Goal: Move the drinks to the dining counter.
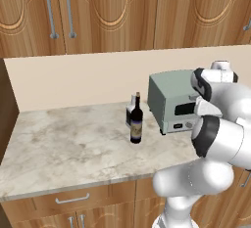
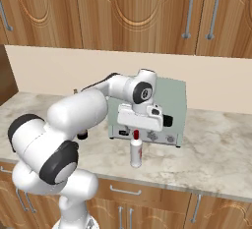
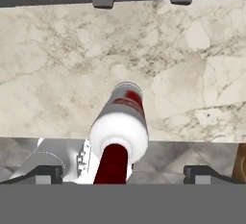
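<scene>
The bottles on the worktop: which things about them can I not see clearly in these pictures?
- Short clear bottle: mostly hidden behind the wine bottle in the left base view.
- Wine bottle label: too small to read.
- White bottle: its print is blurred in the hand view; whether the open gripper already surrounds its red cap cannot be told.

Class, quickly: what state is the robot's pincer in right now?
Pincer: open, holding nothing, above the small white plastic bottle with red cap.

Even, bright rendered light, no glare; soft faint shadows on the surface [image 1: 59, 144]; slight blur, coarse low-resolution edges
</scene>
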Tool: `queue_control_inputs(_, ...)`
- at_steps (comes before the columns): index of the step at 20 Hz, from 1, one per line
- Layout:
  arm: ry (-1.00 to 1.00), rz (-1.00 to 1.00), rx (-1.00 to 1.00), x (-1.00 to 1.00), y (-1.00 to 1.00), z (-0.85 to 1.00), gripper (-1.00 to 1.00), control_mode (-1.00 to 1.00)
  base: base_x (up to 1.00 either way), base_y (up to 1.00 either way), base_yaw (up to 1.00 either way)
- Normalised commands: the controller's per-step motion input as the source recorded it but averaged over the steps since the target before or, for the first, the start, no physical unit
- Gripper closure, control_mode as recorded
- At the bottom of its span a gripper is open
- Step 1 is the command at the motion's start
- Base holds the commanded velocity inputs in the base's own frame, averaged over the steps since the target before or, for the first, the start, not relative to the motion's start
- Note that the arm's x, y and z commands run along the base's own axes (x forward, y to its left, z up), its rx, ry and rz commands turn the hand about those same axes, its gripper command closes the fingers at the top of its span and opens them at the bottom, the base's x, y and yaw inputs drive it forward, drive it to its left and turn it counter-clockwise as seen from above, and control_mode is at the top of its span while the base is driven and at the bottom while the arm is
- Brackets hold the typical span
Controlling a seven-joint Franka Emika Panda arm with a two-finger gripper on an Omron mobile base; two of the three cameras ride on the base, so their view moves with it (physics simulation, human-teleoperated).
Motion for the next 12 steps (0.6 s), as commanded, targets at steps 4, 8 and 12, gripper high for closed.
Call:
queue_control_inputs(4, 0.0, 0.0, 0.0, -0.16, 0.01, 0.02, -1.0, -1.0, 0.0, 0.0, 0.0)
queue_control_inputs(8, -0.01, 0.0, 0.0, -0.05, 0.08, 0.0, -1.0, -1.0, 0.0, 0.0, 0.0)
queue_control_inputs(12, -0.04, 0.0, 0.0, 0.02, 0.12, 0.0, -1.0, -1.0, 0.0, 0.0, 0.0)
